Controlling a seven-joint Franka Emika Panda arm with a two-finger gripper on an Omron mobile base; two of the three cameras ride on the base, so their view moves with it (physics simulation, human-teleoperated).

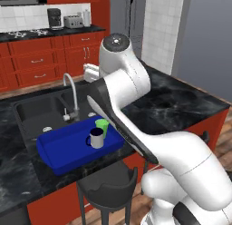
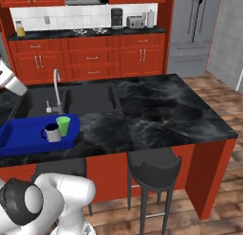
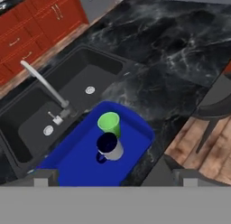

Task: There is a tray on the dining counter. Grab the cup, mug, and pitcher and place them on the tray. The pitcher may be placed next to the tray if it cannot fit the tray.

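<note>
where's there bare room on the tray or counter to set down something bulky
The tray is bare across its half away from the faucet; the mug and cup crowd its other end. The dining counter is bare from the sink to its far corner.

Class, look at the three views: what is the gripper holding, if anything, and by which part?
Nothing. The gripper is open above the tray; the cup and mug stand in it, free.
</note>
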